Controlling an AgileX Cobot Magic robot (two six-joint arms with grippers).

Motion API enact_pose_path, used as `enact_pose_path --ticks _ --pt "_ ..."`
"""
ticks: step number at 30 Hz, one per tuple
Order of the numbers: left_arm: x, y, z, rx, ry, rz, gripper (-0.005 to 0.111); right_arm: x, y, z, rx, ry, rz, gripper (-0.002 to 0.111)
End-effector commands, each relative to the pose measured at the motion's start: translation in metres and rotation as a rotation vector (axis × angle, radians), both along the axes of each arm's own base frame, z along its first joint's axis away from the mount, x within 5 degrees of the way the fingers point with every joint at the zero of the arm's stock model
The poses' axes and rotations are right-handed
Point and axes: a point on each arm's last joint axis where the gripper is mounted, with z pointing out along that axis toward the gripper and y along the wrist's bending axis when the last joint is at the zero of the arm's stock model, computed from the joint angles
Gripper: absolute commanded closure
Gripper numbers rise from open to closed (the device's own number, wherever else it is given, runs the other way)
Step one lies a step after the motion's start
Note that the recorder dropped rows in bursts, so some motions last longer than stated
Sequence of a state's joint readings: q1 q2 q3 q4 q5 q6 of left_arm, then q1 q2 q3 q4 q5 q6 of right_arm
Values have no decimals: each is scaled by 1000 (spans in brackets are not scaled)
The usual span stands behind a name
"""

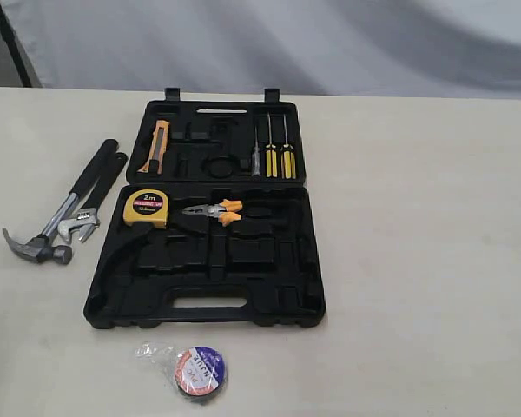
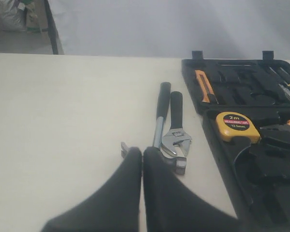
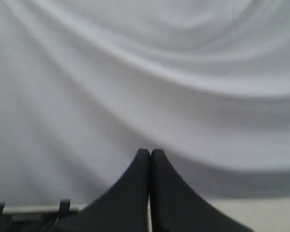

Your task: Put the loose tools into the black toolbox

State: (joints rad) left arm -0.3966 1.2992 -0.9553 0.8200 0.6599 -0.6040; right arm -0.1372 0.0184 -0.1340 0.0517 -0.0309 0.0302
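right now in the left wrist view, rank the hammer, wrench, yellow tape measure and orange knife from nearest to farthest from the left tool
1. hammer, head just past the left tool
2. wrench, right beside the hammer
3. yellow tape measure, in the toolbox, near half
4. orange knife, far half

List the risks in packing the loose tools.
The hammer and wrench lie close side by side, so gripping one may drag the other. The tape roll sits in loose clear wrap; a pinch on the wrap alone could slip. The tape measure and pliers fill recesses in the toolbox; a tool dropped on them might not seat.
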Motion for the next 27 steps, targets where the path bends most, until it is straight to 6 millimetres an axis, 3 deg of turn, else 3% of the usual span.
enact_pose_path --ticks 1,4,6,9,13,17,23,27 --pt "-2 0 -1 -27 -5 1 105 3 4 33 82 467 45 109" --pt "-2 0 -1 -27 -5 1 105 26 9 55 199 744 123 109" --pt "-2 0 -1 -27 -5 1 105 52 12 56 237 965 195 109" --pt "-2 0 -1 -27 -5 1 105 89 16 34 309 1215 305 109" --pt "-2 0 -1 -27 -5 1 105 126 37 -2 296 1406 466 109" --pt "-2 0 -1 -27 -5 1 105 141 86 -24 145 1466 572 109" --pt "-2 0 -1 -27 -5 1 105 133 186 -44 -173 1508 757 109" --pt "-2 0 -1 -27 -5 1 105 138 244 -54 -317 1548 795 108"
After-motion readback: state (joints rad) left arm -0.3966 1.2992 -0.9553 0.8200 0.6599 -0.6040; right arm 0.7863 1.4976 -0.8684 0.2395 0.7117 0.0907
